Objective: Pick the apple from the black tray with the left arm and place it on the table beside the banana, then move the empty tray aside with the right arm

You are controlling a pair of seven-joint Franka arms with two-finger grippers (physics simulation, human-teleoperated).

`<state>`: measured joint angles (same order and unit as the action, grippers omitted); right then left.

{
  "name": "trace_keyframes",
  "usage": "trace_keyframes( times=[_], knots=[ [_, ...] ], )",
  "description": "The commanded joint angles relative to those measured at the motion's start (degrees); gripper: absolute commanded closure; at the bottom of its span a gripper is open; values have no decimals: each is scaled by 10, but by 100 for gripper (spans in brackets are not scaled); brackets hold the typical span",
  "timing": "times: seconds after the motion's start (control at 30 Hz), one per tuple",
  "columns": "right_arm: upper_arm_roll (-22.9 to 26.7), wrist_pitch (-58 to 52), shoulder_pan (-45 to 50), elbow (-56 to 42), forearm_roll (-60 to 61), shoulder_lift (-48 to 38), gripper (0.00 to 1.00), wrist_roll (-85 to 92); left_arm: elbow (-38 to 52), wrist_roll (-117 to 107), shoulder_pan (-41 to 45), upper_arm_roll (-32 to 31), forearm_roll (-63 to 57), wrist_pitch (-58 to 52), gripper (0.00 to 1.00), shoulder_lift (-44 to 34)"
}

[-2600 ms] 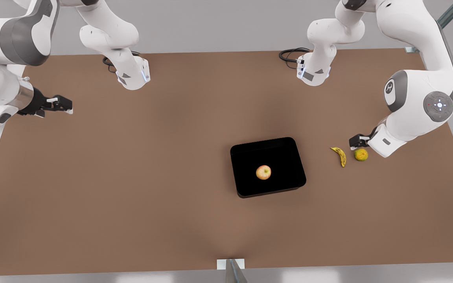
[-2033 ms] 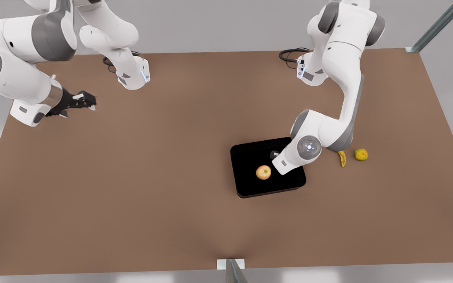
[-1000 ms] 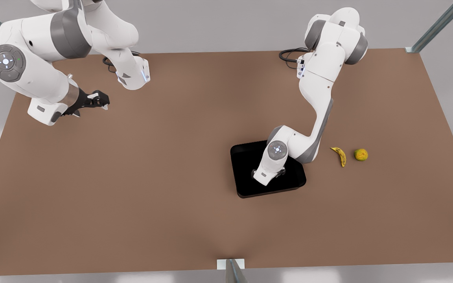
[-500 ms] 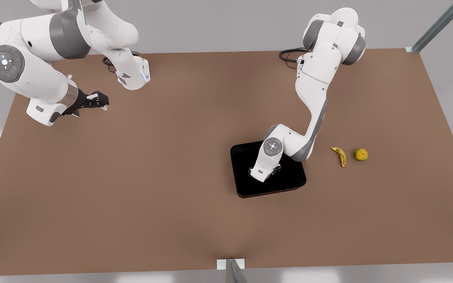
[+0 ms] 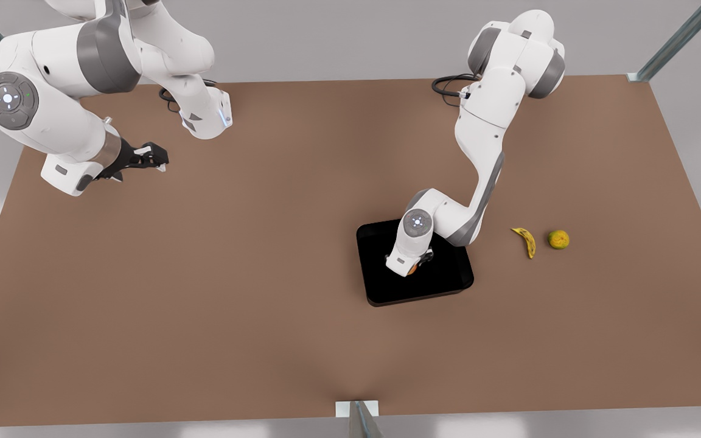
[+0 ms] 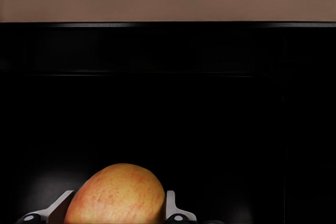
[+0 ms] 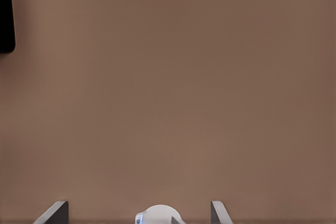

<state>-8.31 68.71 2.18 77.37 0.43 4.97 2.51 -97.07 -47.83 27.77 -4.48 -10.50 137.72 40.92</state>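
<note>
The left end effector is down inside the black tray, just right of the front view's centre. Its fingers sit tight against either side of the apple, so it appears to have hold of the fruit, which is low in the tray. The banana lies on the bench to the right of the tray, with a small orange-green fruit just beyond it. The right end effector waits above the bench at the upper left, fingers spread wide and holding nothing.
</note>
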Motion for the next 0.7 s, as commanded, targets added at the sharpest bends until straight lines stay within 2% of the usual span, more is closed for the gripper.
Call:
trace_keyframes(
  times=[0.0, 0.07, 0.13, 0.27, 0.33, 0.43, 0.53, 0.57, 0.67],
  knots=[
    [0, 0, 0, 0, 0, 0, 0, -2, 0, -18, 0, 0, -1, -3, 19, -1],
    [0, -1, 0, 0, 0, 0, 0, -2, 1, -14, -1, 1, -2, -17, 19, -11],
    [0, 0, 0, 0, 0, -1, 0, -3, 10, 30, -5, 2, 0, -99, 19, -38],
    [-8, 0, 11, 0, 2, 0, 0, -20, 93, 172, -29, 5, 9, -303, 19, -48],
    [-15, 27, 96, -21, 4, 27, 0, -195, 94, 265, -73, 4, 14, -359, 19, -75],
    [-32, 101, 159, -47, 27, 79, 0, -390, 126, 426, -148, 6, 21, -469, 19, -106],
    [-38, 153, 217, -51, 29, 145, 0, -445, 150, 563, -233, 7, 15, -504, 19, -110],
    [-40, 207, 225, -51, 29, 171, 0, -479, 151, 594, -257, 6, 14, -501, 19, -103],
    [-37, 286, 227, -51, 29, 233, 0, -519, 151, 634, -301, 9, 13, -432, 18, -48]
  ],
)
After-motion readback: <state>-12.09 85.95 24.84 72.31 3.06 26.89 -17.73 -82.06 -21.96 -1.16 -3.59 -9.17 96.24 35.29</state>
